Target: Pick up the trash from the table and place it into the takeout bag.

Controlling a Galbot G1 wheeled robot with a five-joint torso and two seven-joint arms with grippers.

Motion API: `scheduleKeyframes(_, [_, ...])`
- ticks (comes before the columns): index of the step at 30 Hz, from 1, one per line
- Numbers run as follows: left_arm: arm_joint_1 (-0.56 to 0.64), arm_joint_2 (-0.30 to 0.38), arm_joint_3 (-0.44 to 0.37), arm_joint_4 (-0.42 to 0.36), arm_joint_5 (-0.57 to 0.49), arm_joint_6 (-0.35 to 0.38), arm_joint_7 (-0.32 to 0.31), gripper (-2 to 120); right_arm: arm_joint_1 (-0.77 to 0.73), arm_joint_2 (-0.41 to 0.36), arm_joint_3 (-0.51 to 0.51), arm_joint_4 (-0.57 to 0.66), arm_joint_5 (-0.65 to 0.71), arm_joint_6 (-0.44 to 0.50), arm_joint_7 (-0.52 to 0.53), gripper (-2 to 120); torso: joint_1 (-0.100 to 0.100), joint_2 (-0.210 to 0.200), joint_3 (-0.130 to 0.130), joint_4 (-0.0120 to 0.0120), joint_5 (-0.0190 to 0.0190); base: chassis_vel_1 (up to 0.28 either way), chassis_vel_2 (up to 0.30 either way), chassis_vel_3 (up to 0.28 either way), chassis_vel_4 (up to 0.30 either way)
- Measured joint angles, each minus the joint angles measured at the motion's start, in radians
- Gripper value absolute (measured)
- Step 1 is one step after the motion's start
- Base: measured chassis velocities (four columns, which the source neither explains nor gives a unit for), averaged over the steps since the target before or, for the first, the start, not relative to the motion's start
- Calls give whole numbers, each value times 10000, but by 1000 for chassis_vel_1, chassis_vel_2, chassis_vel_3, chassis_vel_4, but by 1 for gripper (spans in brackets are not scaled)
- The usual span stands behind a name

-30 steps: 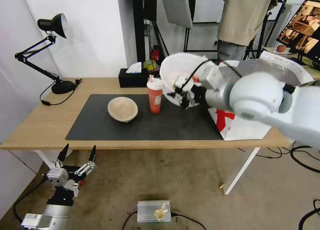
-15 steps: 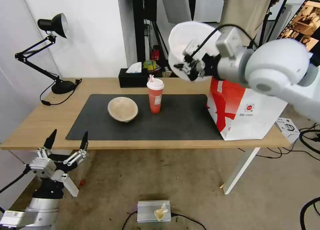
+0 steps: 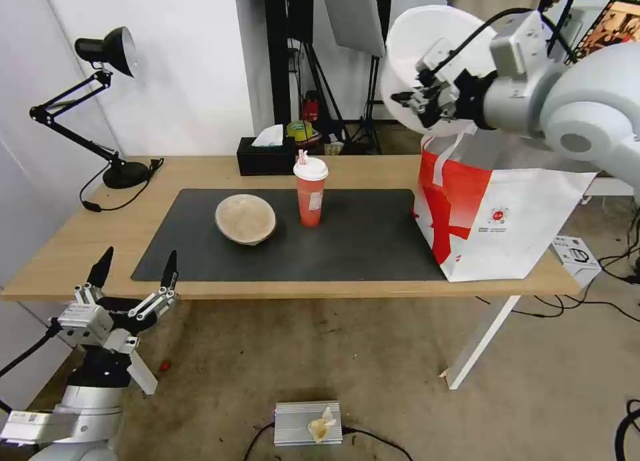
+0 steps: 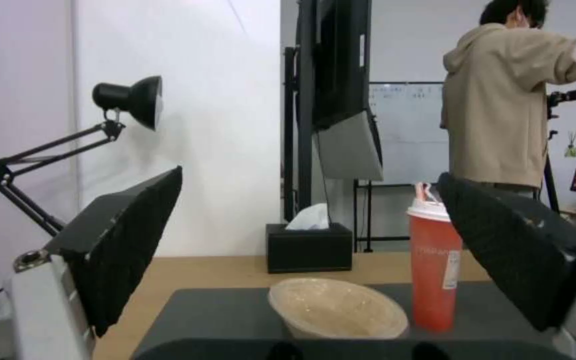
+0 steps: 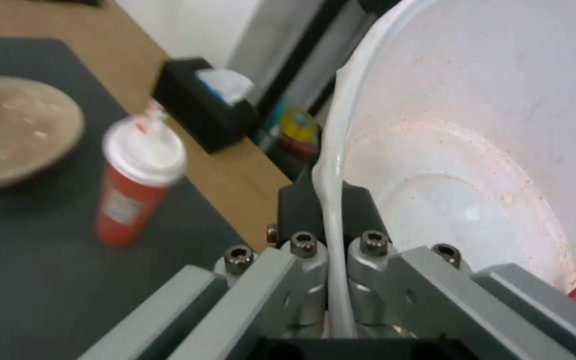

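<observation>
Pinched at its thin rim by the right gripper (image 3: 419,104), the white bowl (image 3: 433,54) looks light, flexible and slippery above the takeout bag (image 3: 507,221); the left gripper (image 3: 133,274) is spread open above table height at the table's front edge (image 3: 280,289).

Bag (image 3: 507,221) interior hidden behind its wall; bowl (image 5: 488,165) cut off by right wrist view's edges; lamp (image 4: 68,150) base hidden in left wrist view.

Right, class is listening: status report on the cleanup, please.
Right gripper shut on white bowl, tilted, held above the takeout bag. Left gripper open, above table height at the front edge. Red cup and beige bowl on mat. Nothing in the way.
</observation>
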Motion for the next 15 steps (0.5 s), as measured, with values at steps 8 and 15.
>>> scheduleKeyframes(8, [71,37,-2,-11,-4,-38,19,100,-1065,-470,836,-378,-586,115,-302,0,0,0,0,0,0,0,0,0,0])
scheduleKeyframes(15, [78,117,29,-5,-4,-45,30,100,-2438,-874,1967,-718,-1181,285,-501,0,0,0,0,0,0,0,0,0,0])
